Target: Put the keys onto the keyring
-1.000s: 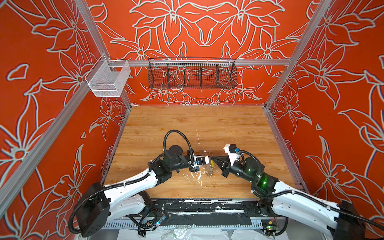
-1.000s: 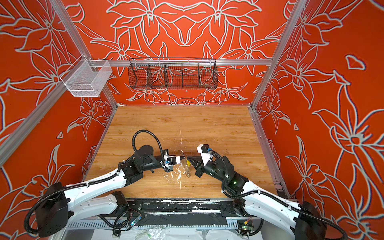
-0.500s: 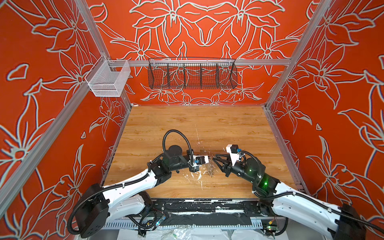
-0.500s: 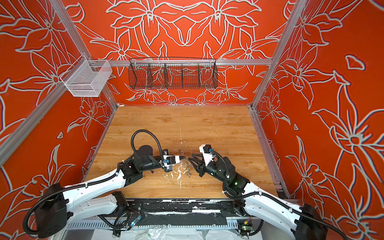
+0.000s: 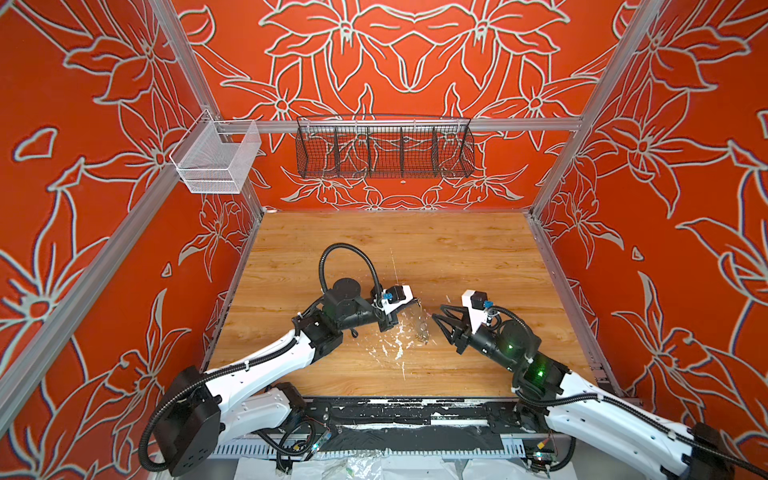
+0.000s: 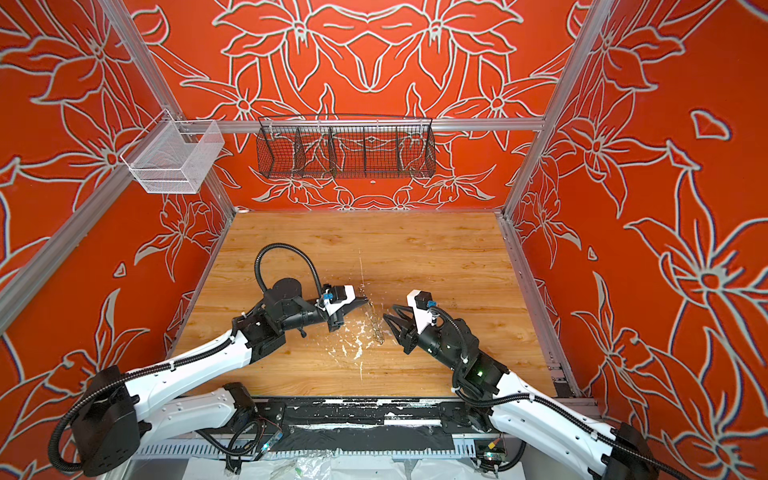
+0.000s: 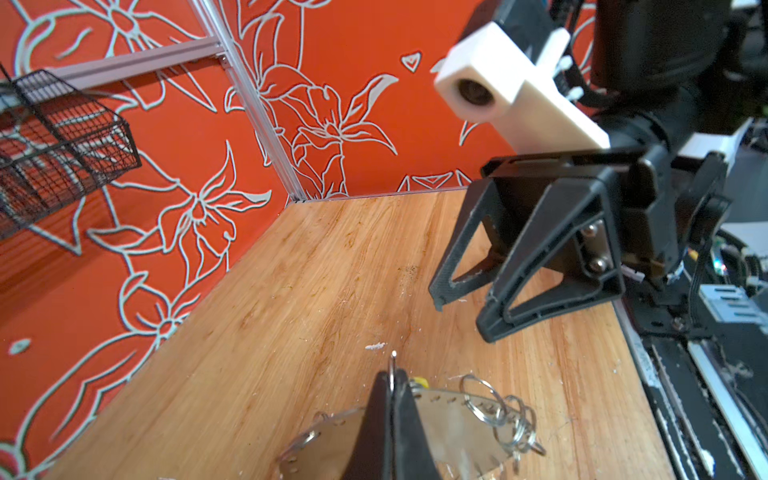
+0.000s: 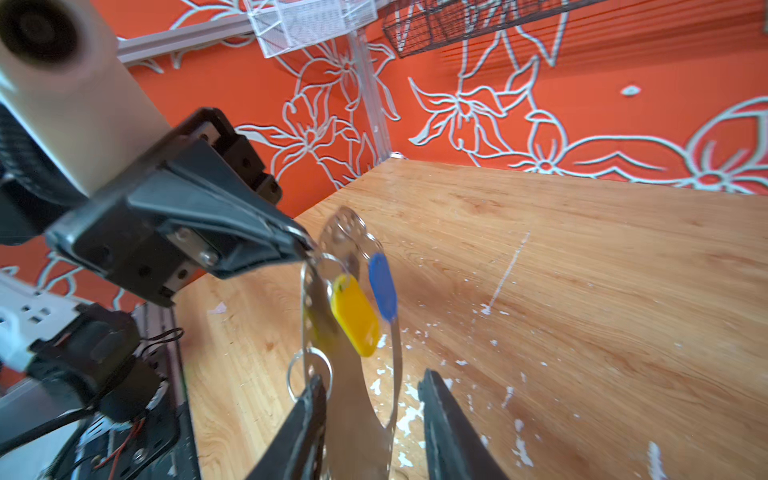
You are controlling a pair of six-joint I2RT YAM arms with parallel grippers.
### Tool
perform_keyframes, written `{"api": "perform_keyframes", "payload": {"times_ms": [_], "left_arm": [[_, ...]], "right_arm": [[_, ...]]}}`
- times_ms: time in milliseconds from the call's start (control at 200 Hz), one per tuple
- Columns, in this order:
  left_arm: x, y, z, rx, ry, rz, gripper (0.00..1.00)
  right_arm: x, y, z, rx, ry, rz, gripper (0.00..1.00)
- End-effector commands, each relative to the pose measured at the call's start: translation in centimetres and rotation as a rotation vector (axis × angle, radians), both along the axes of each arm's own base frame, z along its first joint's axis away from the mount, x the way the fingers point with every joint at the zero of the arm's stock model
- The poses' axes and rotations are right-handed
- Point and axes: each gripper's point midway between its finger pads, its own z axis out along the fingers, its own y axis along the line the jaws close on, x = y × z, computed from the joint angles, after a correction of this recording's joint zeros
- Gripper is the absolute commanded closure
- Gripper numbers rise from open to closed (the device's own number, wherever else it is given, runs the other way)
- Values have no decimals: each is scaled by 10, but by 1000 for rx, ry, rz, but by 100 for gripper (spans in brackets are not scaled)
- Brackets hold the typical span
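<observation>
The keyring, a flat shiny disc edged with small split rings, hangs on edge above the table. It is small in both top views. My left gripper is shut on one split ring at the disc's rim. The keys' yellow tag and blue tag hang against the keyring's face. The metal keys themselves are too small to make out. My right gripper is open, its fingers clear of the keyring, to the right of it, and gripping nothing.
The wooden table has white flecks under the keyring. A black wire basket hangs on the back wall and a white mesh basket on the left rail. A black rail runs along the front edge.
My right gripper has opened and drawn back a little to the right of the keyring. The left gripper has stayed shut but moved a little toward the back and turned.
</observation>
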Motion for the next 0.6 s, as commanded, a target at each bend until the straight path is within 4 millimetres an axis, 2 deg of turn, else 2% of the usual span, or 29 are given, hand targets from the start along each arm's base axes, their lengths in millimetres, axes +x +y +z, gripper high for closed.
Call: {"api": "perform_keyframes", "payload": {"times_ms": [0, 150, 285, 596], "left_arm": [[4, -1, 31, -114, 41, -10, 100], [5, -2, 33, -126, 83, -21, 100], [3, -3, 33, -127, 86, -33, 100], [4, -3, 32, -125, 83, -35, 100]], "right_arm": [[15, -22, -12, -43, 23, -148, 57], [27, -35, -20, -57, 73, -239, 57], [30, -37, -22, -39, 97, -241, 57], [8, 4, -10, -51, 11, 31, 64]]}}
